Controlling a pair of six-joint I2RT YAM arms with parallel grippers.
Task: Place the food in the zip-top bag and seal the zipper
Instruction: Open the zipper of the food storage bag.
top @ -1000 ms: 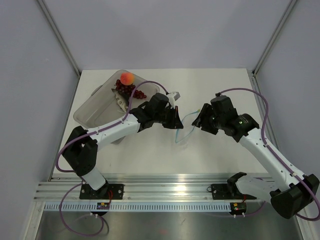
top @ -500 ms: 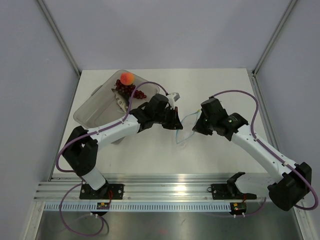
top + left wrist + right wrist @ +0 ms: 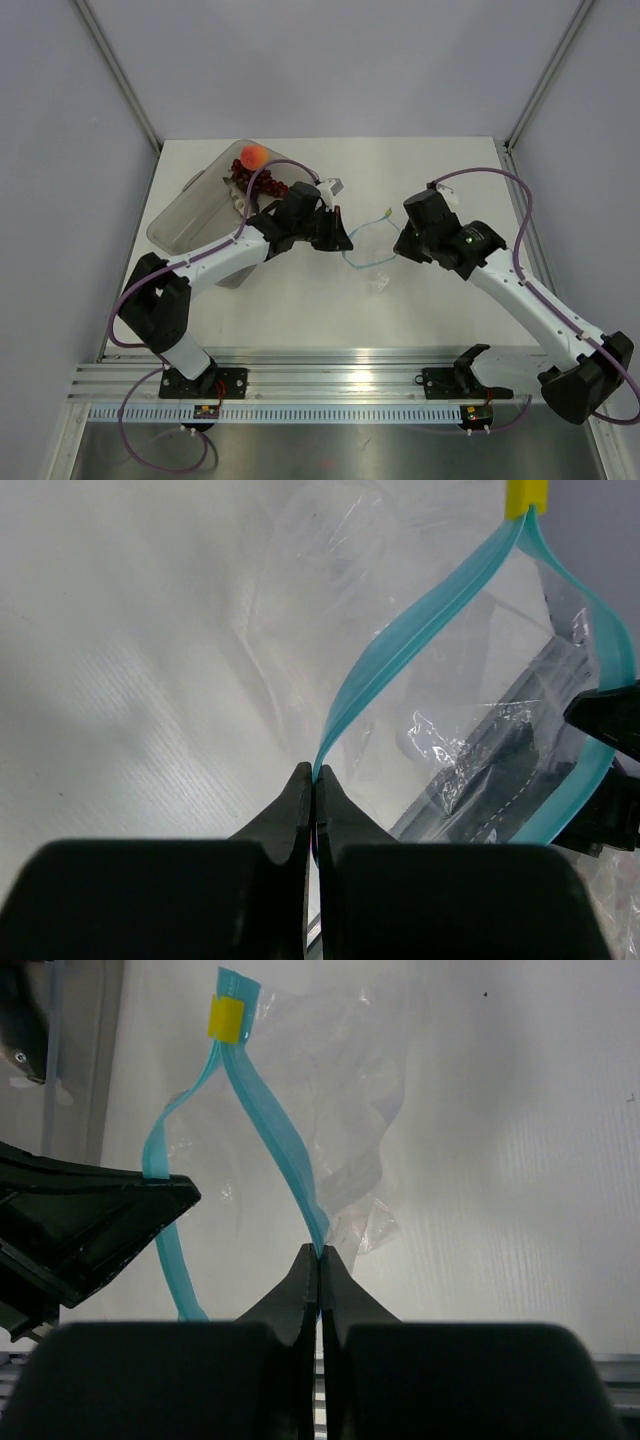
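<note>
From above, we see the zip-top bag in the middle of the frame between the two arms, its teal zipper bowed open. The peach and the grapes sit at the far end of the grey tray at upper left, well apart from the bag, on the white bench. In the left wrist view, the left jaws at bottom centre are pressed together on one lip of the zipper, which climbs to a yellow slider at top right. In the right wrist view, the right jaws at bottom centre are pinched shut on the other lip, with the left jaws dark at the left edge. We judge the film light, limp and slippery, likely to crumple or slide if taken by its body. The zipper strip looks the firmest place to hold, as both arms do. The peach may roll, and the grapes look soft, so both call for a gentle grip.
</note>
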